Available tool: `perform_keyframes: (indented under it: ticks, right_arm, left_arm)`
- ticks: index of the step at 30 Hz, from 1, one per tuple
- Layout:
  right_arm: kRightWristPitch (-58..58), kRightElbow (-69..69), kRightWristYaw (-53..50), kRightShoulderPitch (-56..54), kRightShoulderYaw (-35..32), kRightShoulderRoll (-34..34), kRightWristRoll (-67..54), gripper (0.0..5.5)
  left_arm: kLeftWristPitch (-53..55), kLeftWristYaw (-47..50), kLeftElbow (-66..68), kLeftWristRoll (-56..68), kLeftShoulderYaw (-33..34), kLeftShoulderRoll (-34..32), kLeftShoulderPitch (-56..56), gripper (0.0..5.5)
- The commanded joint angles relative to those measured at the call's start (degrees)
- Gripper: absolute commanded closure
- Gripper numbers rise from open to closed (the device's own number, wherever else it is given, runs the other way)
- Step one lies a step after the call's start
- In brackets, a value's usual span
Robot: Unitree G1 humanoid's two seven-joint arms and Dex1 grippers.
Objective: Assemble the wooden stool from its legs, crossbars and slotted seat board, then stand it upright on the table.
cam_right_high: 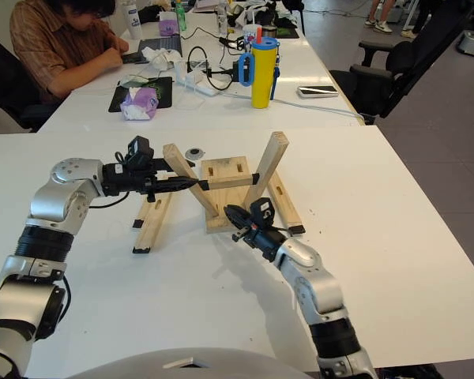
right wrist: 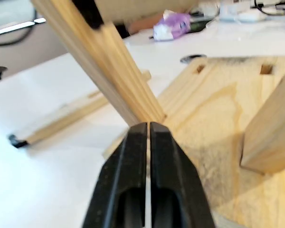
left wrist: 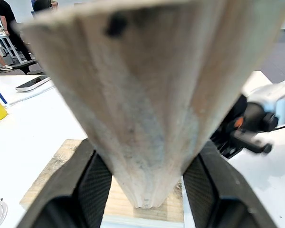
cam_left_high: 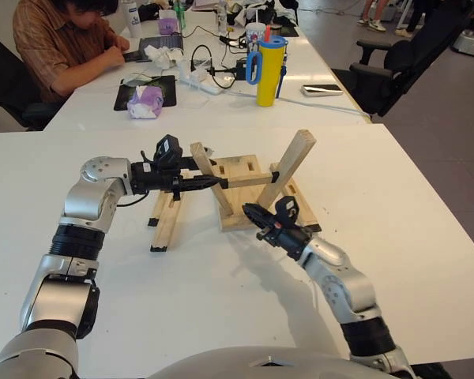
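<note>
I'm looking at a white bench carrying a pale wooden seat board (faint grain streaking it) and pale legs showing black end caps. The left end effector and right end effector are showing black. A yellow tumbler is wearing a blue lid and handle.

The seat board and the leg are pale bare wood, matt, with the grain showing and a slightly rough look. The table is white and smooth with a faint sheen. The left gripper has matt black fingers, probably plastic, with finely textured pads.
</note>
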State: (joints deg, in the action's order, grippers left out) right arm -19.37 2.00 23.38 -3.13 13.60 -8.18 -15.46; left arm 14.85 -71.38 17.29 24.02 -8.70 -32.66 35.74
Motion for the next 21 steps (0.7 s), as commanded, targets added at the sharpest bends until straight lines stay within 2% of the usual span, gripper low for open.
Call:
perform_keyframes:
  ticks: [1, 7, 12, 15, 17, 21]
  right_arm:
    - [-1.19, -6.9, -3.79, -1.52, 1.42, 0.75, 5.34, 5.5]
    - [-2.79, -9.56, -3.37, -0.95, 2.69, -0.04, 8.14, 5.5]
    - [-2.3, -10.95, -2.91, -1.31, 2.84, -0.31, 8.55, 5.5]
    - [-1.66, -11.72, -3.17, -1.53, 2.13, -0.26, 8.45, 5.5]
    - [-1.29, -12.15, -3.24, -1.64, 1.84, -0.25, 8.44, 5.5]
    - [0.55, -13.25, -3.23, -2.4, 1.22, -0.05, 8.64, 5.5]
  left_arm:
    - [0.79, -0.46, 1.63, -3.21, -2.13, 0.7, -0.79, 3.12]
    - [1.93, 1.0, 0.17, -3.01, 0.39, 0.21, -2.77, 2.3]
    - [5.33, 2.45, -5.28, -2.62, 4.22, -4.74, -8.04, 1.74]
    - [9.71, 4.35, -8.96, 1.52, 10.51, -7.04, -9.97, 1.94]
    - [14.5, 6.1, -12.22, 7.6, 15.8, -6.55, -8.92, 2.3]
    - [22.89, 19.7, -17.29, 25.53, 29.31, -1.18, 1.74, 3.01]
